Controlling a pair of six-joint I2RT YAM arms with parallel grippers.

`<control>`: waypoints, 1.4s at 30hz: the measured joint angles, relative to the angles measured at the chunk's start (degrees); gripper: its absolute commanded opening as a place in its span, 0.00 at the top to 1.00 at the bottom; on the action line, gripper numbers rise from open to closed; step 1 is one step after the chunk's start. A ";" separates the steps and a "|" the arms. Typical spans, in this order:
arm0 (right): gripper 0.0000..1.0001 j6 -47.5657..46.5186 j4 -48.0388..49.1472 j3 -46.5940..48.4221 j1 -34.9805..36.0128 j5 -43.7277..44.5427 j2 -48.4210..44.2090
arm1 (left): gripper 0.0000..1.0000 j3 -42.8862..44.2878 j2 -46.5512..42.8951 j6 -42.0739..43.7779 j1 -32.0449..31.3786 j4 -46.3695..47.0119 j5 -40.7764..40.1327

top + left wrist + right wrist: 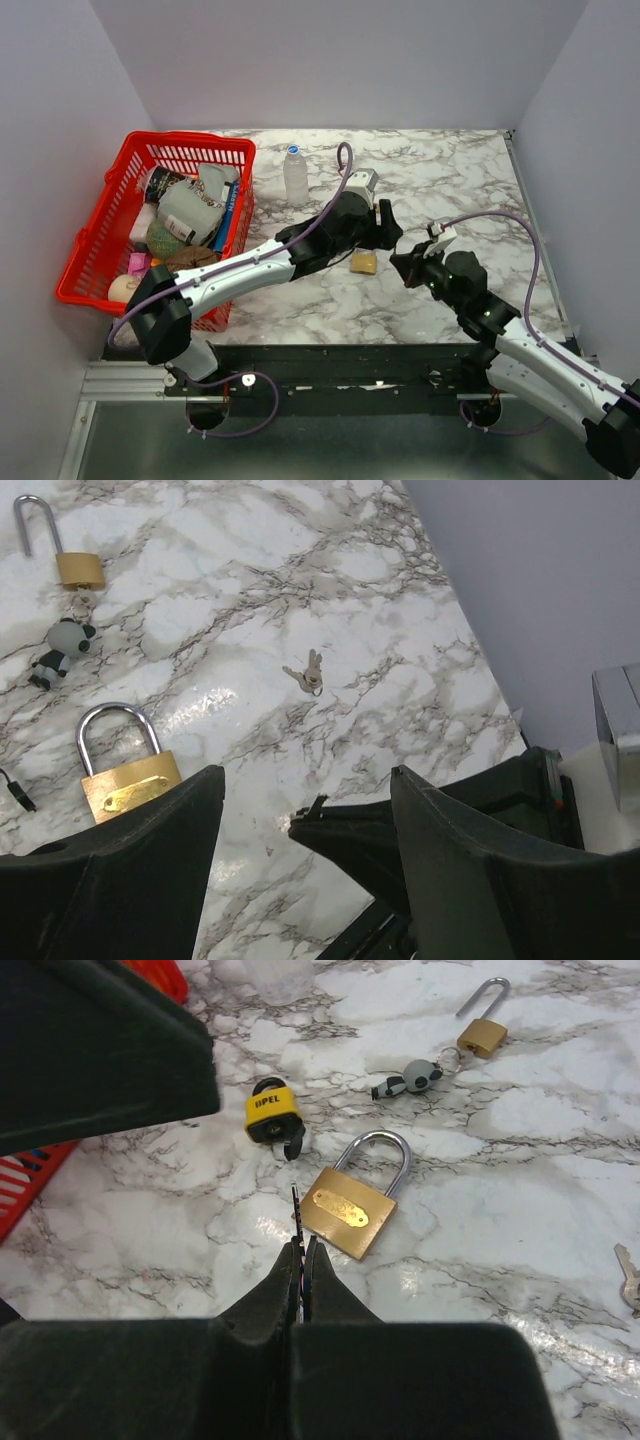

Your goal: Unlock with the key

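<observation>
Nearby, right pincer (301, 1248) clenches key (296, 1208) beside brass padlock (345, 1217); left pincer (307, 780) released, yellow lock (272, 1112) behind.

Three padlocks on the marble table (450, 180): one large brass padlock (350, 1215), one small brass padlock (482, 1036), one yellow padlock (272, 1112). One panda charm (415, 1077). One loose bunch of keys (308, 672), one single key (296, 1212). One red basket (190, 140). One clear bottle (295, 178).

Bright, even overhead light — soft shadows, glare patches on marble table (212, 706), focus sharp.
</observation>
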 measured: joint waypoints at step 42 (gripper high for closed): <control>0.36 -0.92 -0.68 1.05 2.25 3.67 2.93 | 1.00 7.72 12.66 1.05 0.11 -5.60 7.23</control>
